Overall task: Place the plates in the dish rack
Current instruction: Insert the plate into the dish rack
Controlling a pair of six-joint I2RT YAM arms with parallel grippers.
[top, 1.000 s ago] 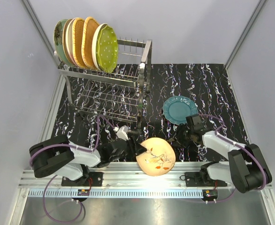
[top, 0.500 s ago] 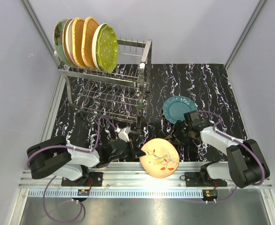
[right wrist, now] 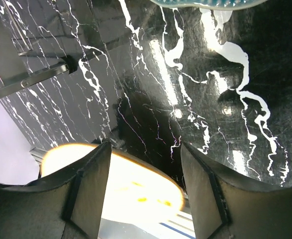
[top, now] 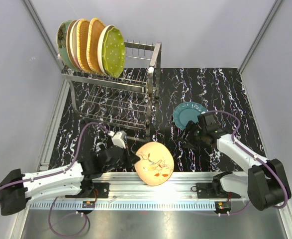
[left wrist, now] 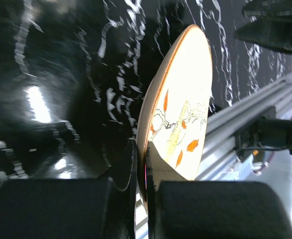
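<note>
Underneath everything, a glossy black table (top: 225, 89) veined in white, hard and slick. At its far-left corner, a tall rack (top: 116, 94) of silver wire: two tiers, with upright prongs along the top for keeping round dishes on edge. Slotted there, leaning side by side at the left end, several plates (top: 88, 45), among them two orange woven ones and a lime dotted one; prongs to their right bare. Flat on the table right of the rack, a teal plate (top: 188, 115), smooth and glazed, not yet loaded. Near the front edge, apparently lifted off the surface, a cream floral plate (top: 154, 163) with orange rim and leaf pattern. Pinched at its edge and held tilted, probably for carrying over and sliding between prongs. Clamped on that edge, thin wall between both pads: the left gripper (left wrist: 142, 164). Just beside the teal plate, the right gripper (right wrist: 146, 189), fingers spread wide with nothing between them, likely ready for that plate.
</note>
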